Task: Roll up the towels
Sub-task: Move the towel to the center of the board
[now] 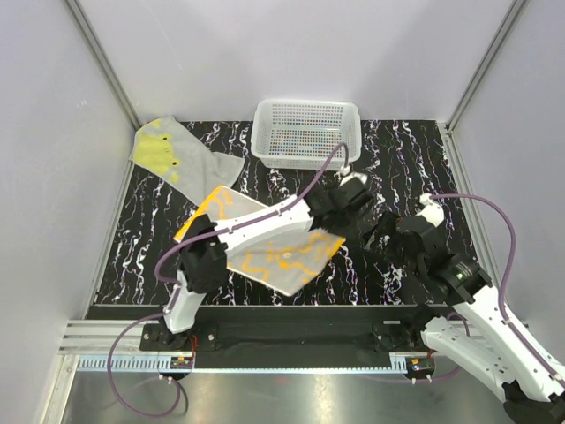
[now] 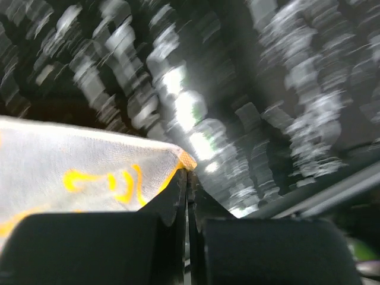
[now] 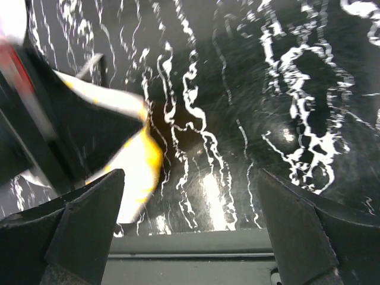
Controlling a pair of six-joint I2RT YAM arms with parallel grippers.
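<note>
Left jaws: clamped on orange-patterned grey towel (image 1: 282,261) corner, nearside of white basket (image 1: 305,162).
Right jaws: apart, empty.
Rolling well: hold corner taut, turn evenly, right side pinning.

Place: was a robotics lab test cell | Evidence: plain white panel walls (image 1: 309,53) on aluminium posts (image 1: 103,62) enclosed a black marbled table (image 1: 141,256) | left arm (image 1: 256,223) and right arm (image 1: 477,340) were bolted to a rail (image 1: 291,362) at 6 o'clock

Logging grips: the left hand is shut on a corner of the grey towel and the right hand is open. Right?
Yes: the left hand is shut on a corner of the grey towel; the left wrist view shows it. The right hand is open.
</note>
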